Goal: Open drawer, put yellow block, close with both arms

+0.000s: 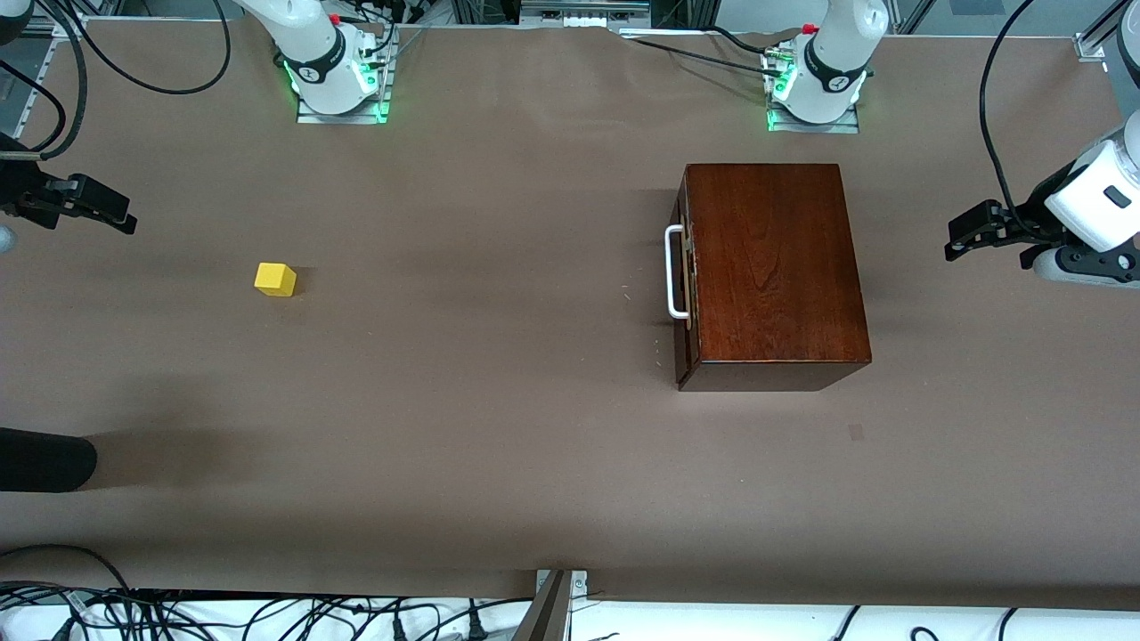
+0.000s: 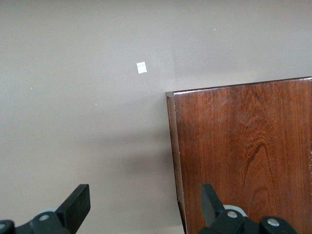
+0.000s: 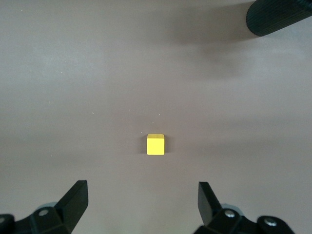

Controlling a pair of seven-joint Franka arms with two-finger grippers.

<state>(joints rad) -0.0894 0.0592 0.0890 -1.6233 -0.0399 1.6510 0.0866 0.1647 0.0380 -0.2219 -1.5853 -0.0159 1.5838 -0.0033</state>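
The glossy mahogany box stands toward the left arm's end of the table. Its drawer is closed, and the white bar handle faces the right arm's end. The yellow block lies on the table toward the right arm's end. My left gripper is open and empty, over the table beside the box's back; the box fills one side of the left wrist view, with the gripper at its corner. My right gripper is open and empty; the right wrist view shows the block ahead of the gripper.
A black ribbed cylinder pokes in at the right arm's end, nearer the front camera than the block; it also shows in the right wrist view. A small pale mark is on the table near the box. Cables run along the near edge.
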